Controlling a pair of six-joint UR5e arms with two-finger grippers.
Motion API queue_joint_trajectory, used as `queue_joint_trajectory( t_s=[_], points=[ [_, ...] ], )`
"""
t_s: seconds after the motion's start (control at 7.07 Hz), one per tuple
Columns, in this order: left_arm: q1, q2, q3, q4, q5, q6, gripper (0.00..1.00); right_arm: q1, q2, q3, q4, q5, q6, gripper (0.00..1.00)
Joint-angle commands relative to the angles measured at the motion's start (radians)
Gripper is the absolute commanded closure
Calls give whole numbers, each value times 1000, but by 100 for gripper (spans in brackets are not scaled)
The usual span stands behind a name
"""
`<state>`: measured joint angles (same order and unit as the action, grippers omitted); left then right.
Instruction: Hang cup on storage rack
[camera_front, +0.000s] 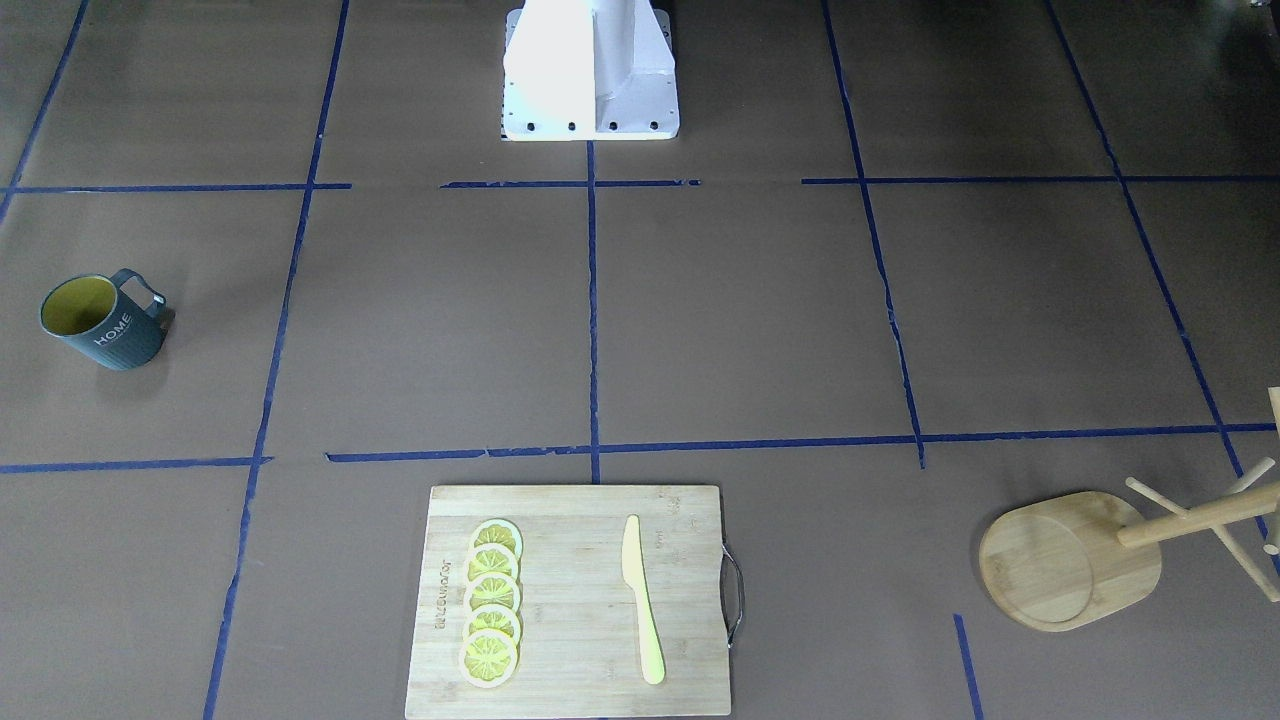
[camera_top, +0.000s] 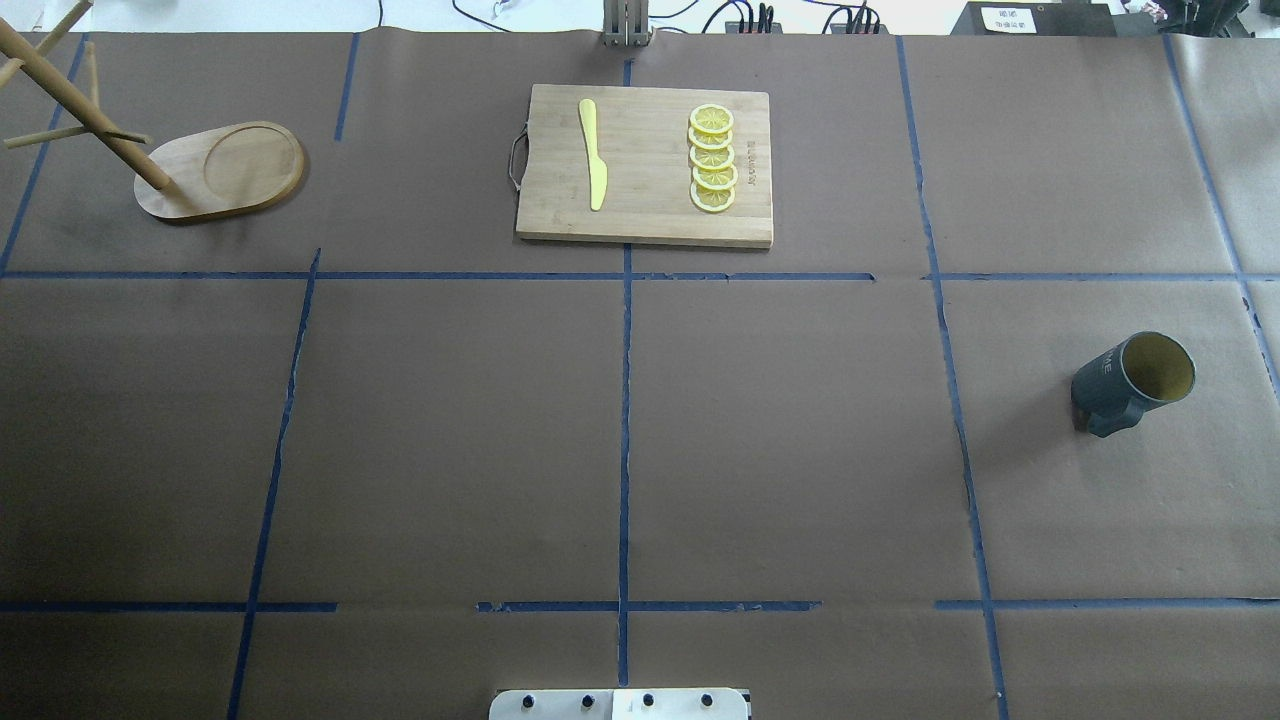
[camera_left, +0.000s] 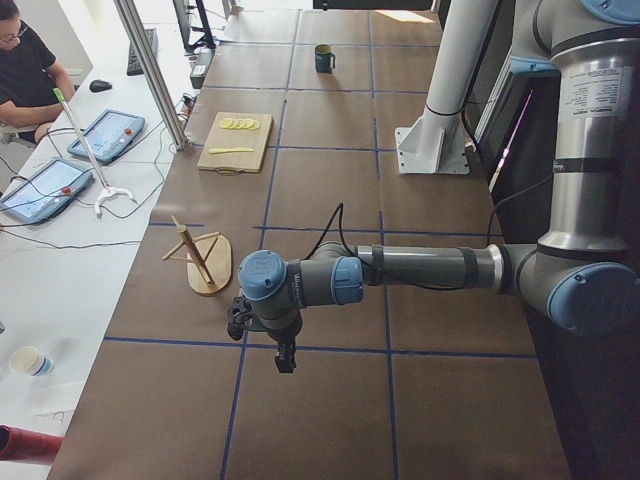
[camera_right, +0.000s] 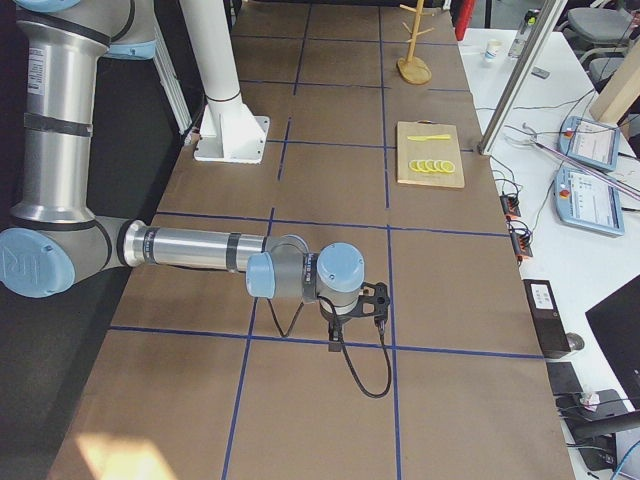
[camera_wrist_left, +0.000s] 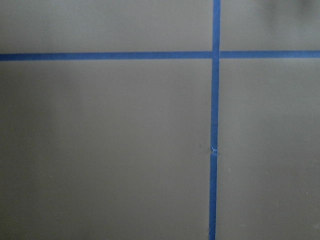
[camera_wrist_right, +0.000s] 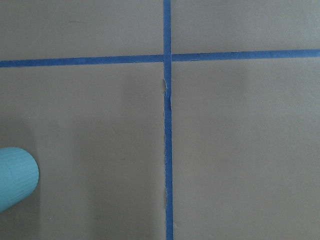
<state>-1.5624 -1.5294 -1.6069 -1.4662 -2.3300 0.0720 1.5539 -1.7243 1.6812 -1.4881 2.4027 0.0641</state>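
Closest to the front-facing camera lies a rectangular bamboo cutting board (camera_front: 580, 560), at the operators' edge of the tabletop (camera_front: 760, 330). It bears a row of five overlapping lemon slices (camera_front: 492, 603) and, apart from them, a pale yellow knife (camera_front: 641, 600).

The cup (camera_front: 103, 322) stands upright on the robot's right side of the tabletop, well apart from the board. Its yellow-green inside shows, white "HOME" lettering runs across its dark ribbed wall, and its angular handle is turned toward the robot's side.

The storage rack (camera_front: 1060, 560) stands at the opposite end, on the robot's left and near the operators' edge. It is upright on its rounded bamboo base, with thin pegs angling off the central post. Cup and rack are well apart, with the board between them along the table's length.

Blue tape lines (camera_front: 592, 300) divide the brown covering into a grid, and the white robot base (camera_front: 590, 70) sits at the middle of the robot's edge.

Both arms show only in the side views. Each is stretched out level over the tabletop. The left claw (camera_left: 285, 357) points down well above a tape line, near the rack but apart from it. The right claw (camera_right: 335, 343) also points down above a tape line. From these views one cannot tell whether either claw is open or closed.

Each wrist camera shows brown tabletop with crossing blue tape, and the right one also shows part of the cup.
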Motion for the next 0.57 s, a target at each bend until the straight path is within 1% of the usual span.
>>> queue_joint_trajectory(
  t_s=[0.0,0.42],
  points=[
    [1,3,-2,-2,0,0,0,0,-1,-2,2,-4,2,0],
    [1,2,-2,-8,1,2,0,0,8,-6,0,-7,13,0]
  ],
)
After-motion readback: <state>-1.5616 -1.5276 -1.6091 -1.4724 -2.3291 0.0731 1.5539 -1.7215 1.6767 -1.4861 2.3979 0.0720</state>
